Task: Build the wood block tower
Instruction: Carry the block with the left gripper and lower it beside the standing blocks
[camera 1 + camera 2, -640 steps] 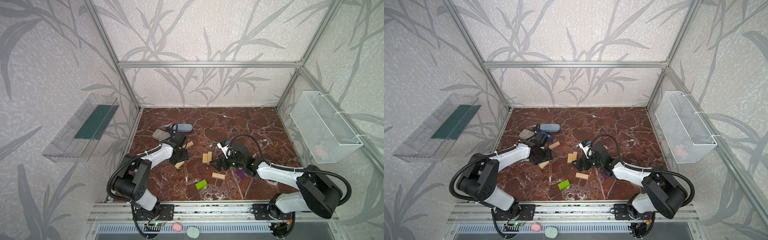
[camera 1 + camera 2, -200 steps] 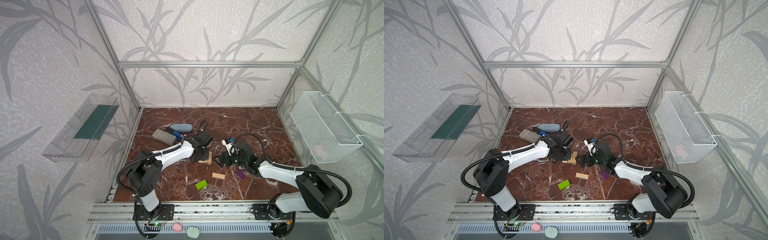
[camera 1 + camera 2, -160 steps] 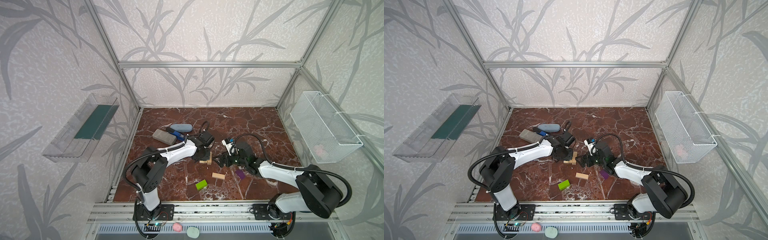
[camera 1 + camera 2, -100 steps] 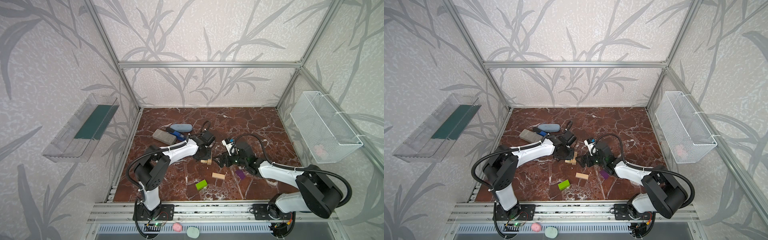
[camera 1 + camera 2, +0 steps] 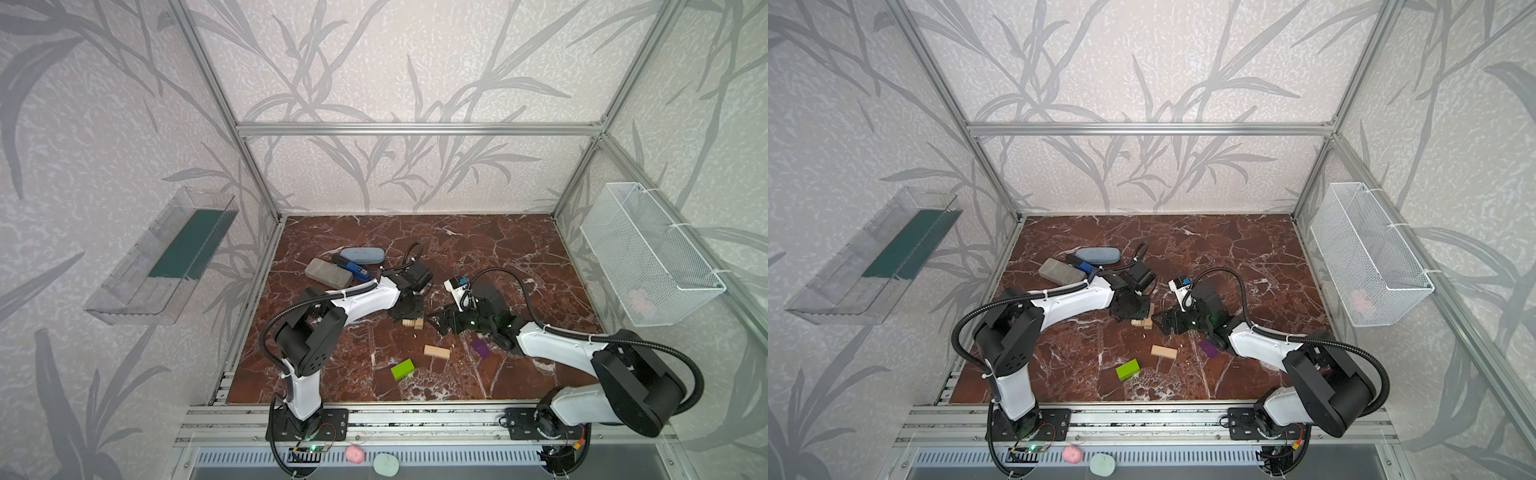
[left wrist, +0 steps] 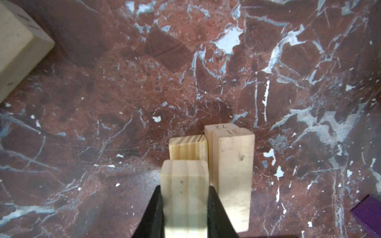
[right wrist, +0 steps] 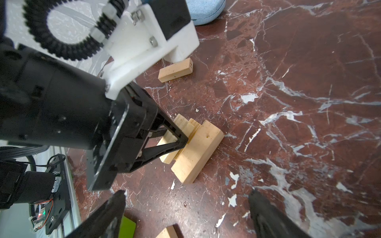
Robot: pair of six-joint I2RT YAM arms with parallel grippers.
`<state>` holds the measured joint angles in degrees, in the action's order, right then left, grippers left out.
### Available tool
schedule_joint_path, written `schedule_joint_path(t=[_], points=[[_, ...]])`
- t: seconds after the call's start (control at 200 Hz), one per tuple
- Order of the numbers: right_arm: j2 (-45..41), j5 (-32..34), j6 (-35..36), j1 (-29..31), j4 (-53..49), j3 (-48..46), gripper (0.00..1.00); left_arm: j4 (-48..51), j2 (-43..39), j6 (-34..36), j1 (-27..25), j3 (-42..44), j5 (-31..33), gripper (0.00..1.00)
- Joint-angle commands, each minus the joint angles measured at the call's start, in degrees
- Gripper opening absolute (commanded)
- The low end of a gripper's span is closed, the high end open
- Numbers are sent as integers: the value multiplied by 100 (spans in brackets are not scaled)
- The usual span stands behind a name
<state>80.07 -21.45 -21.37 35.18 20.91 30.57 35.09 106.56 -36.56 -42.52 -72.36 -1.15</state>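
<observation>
Left end effector (image 6: 185, 193) with wood block (image 6: 184, 175), now at tower (image 6: 232, 164), formerly leftward.

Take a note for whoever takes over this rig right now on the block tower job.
The left gripper is shut on a held block, positioned at the tower and not yet released.
The right gripper is open and empty, beside the tower.
Done: a few pale blocks lie together as a low start.
Loose: pale block, green block, purple block, and a second pale block a little away from the tower.
Left: release the held block, then stack the loose ones.
</observation>
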Motion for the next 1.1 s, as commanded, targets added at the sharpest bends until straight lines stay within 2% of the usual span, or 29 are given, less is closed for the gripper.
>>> schedule_joint_path(t=[0.0, 0.56, 0.755, 1.095], points=[[-123, 45, 27, -24, 71, -52, 92, 63, 92, 58, -10, -180, 87, 23], [-132, 62, 36, -21, 63, -60, 92, 116, 194, 74, -10, -208, 113, 29], [-133, 57, 36, -28, 65, -61, 92, 180, 152, 53, -9, -211, 209, 34], [-140, 45, 33, -29, 72, -60, 92, 232, -41, 19, -2, -181, 202, 36]])
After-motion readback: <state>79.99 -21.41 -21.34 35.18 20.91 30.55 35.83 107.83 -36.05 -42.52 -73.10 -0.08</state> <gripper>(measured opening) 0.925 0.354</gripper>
